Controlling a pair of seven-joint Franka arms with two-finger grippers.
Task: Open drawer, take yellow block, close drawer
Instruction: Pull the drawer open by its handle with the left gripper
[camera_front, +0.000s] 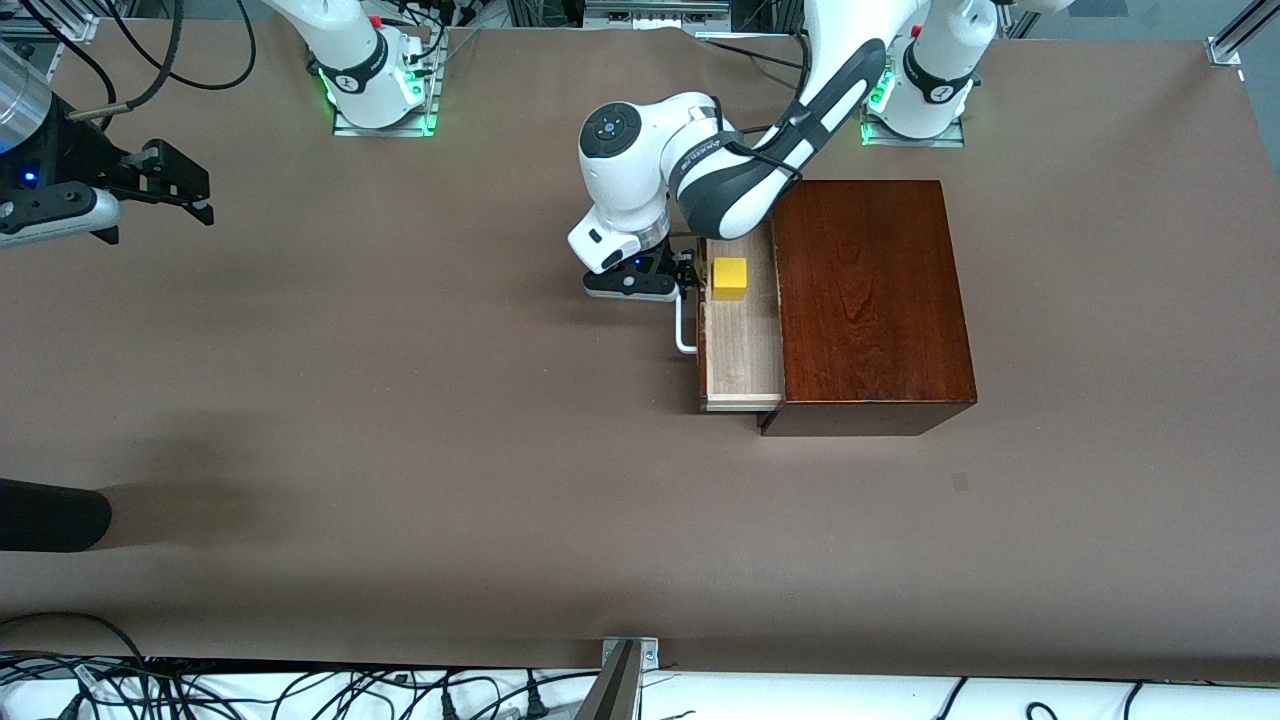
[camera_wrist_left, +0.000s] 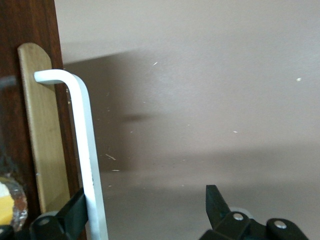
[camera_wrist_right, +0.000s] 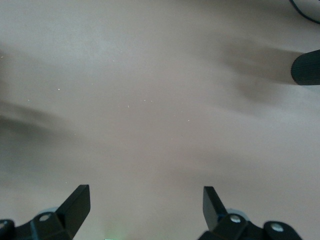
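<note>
Front view: the drawer (camera_front: 741, 345) of the glossy reddish-brown wooden box (camera_front: 868, 300) near the bench's left-arm edge stood partly open, with the small bright yellow block (camera_front: 729, 278), probably light and rigid, best pinched across flat faces. The left gripper (camera_wrist_left: 145, 212) was spread wide, one finger against the white bar handle (camera_wrist_left: 85, 150), gripping nothing; the right gripper (camera_wrist_right: 145, 210) waited, parted and empty, over the right-arm edge.

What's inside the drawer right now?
The drawer, pulled partly out, holds the yellow block on its pale floor, at the end nearer the arm bases. The part still in the box is hidden.

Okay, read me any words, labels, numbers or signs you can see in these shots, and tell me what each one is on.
No text can be read in any view.
Left arm: a line of small print on its forearm casing, too small to read.
Wooden box, drawer, yellow block: no markings visible.
</note>
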